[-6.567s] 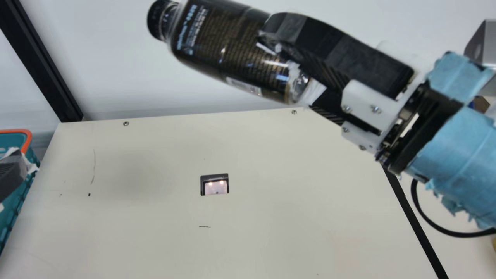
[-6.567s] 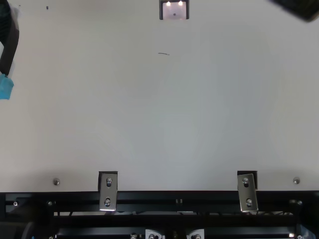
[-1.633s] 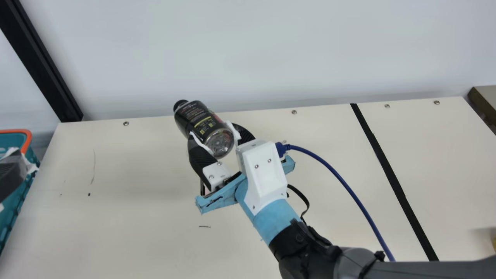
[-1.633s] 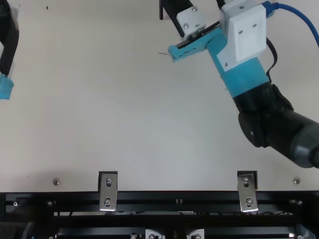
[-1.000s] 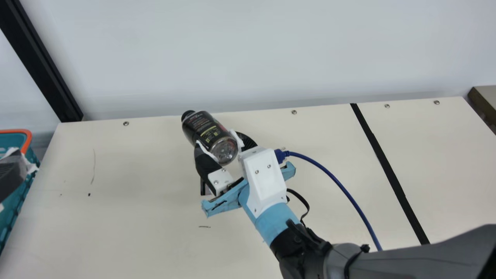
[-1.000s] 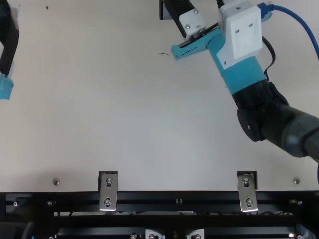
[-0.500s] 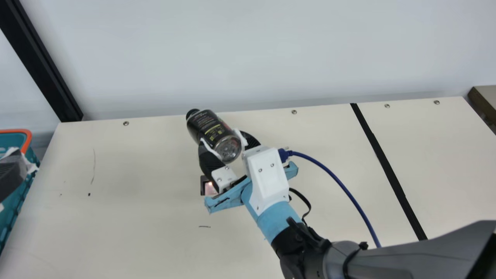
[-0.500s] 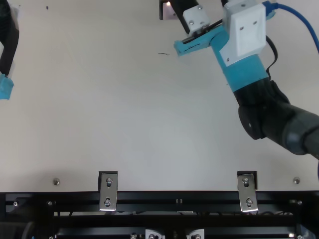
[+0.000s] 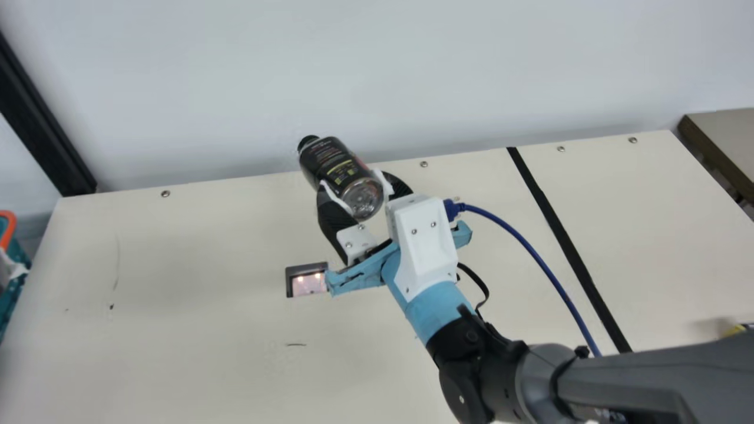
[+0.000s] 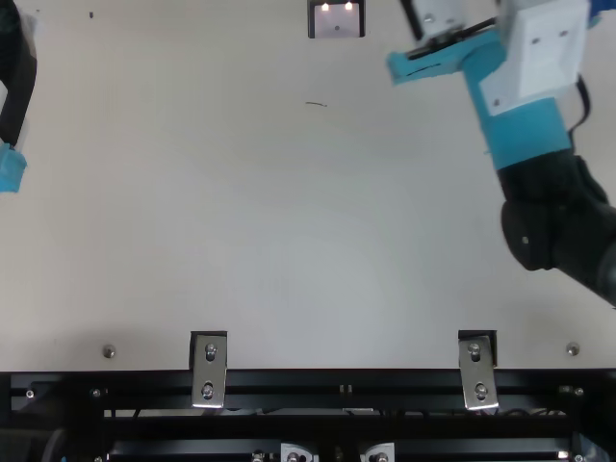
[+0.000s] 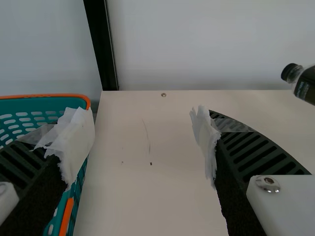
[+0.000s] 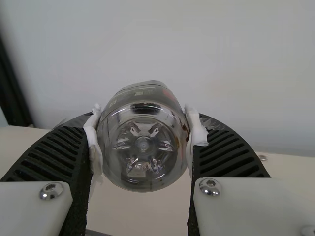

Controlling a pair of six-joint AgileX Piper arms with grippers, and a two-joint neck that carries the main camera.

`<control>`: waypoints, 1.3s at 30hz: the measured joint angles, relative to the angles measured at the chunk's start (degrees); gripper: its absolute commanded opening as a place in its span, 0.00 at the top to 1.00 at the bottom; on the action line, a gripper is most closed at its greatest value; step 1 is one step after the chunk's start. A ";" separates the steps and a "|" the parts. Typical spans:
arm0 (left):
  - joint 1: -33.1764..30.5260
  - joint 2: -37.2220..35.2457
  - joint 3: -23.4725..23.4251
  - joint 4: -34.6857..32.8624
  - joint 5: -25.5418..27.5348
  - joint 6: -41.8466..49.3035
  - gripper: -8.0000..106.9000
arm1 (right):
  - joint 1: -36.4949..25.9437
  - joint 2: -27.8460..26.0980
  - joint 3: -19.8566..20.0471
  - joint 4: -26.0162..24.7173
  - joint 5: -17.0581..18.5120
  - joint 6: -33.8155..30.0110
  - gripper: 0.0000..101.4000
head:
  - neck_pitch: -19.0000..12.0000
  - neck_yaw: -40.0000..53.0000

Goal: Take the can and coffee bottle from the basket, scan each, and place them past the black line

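Observation:
The coffee bottle (image 9: pixel 334 164) is held slanting in the main view, cap away toward the back wall and clear base toward the arm. My right gripper (image 9: pixel 355 187) is shut on its base end, behind and right of the scanner window (image 9: pixel 308 280). In the right wrist view, the bottle base (image 12: pixel 142 152) sits between both wrapped fingers of my right gripper (image 12: pixel 142 135). My left gripper (image 10: pixel 17 87) is at the top view's left edge; in the left wrist view my left gripper (image 11: pixel 142 142) stands open, nothing between its fingers, beside the basket (image 11: pixel 49 96).
The black line (image 9: pixel 554 224) crosses the table right of my right gripper. A yellow-edged item (image 9: pixel 734 331) sits at the main view's right edge, partly hidden by the right arm. A blue cable (image 9: pixel 530 250) loops from the right wrist. Beyond the table's right edge is a brown-edged surface (image 9: pixel 727 136).
The bottle, close to the neck camera earlier, was brought over the scanner area; since then my right arm has shifted right with it, uncovering the scanner window. The neck camera has turned slightly.

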 measured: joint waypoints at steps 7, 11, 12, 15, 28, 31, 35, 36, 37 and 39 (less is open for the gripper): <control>0.00 0.00 0.00 0.00 0.00 0.00 0.15 | -5.40 -2.21 3.18 0.78 -0.19 -1.30 1.00 | 0.88 -6.74; 0.00 0.00 0.00 0.00 0.00 0.00 0.15 | -9.02 -3.63 5.03 0.84 -0.93 -1.49 1.00 | 0.88 -11.73; 0.00 0.00 0.00 0.00 0.00 0.00 0.15 | -10.21 -4.09 5.65 0.71 -0.93 -1.49 1.00 | 0.88 -12.90; 0.00 0.00 0.00 0.00 0.00 0.00 0.15 | -13.19 -5.03 7.07 0.08 -1.10 -1.49 1.00 | 0.88 -16.72; 0.00 0.00 0.00 0.00 0.00 0.00 0.15 | -28.56 -8.43 12.86 -4.86 -3.13 0.94 1.00 | 0.88 -34.02; 0.00 0.00 0.00 0.00 0.00 0.00 0.15 | -32.05 -8.77 13.67 -6.21 -3.59 1.79 1.00 | 0.88 -37.83; 0.00 0.00 0.00 0.00 0.00 0.00 0.15 | -36.97 -9.00 14.29 -7.88 -3.96 2.41 1.00 | 0.88 -41.35; 0.00 0.00 0.00 0.00 0.00 0.00 0.15 | -38.07 -9.00 14.41 -8.47 -3.96 2.64 1.00 | 0.88 -41.64; 0.00 0.00 0.00 0.00 0.00 0.00 0.15 | -39.11 -9.00 14.42 -8.79 -4.02 2.77 1.00 | 0.88 -42.23; 0.00 0.00 0.00 0.00 0.00 0.00 0.15 | -41.16 -8.87 14.49 -9.47 -4.44 2.77 1.00 | 0.88 -42.23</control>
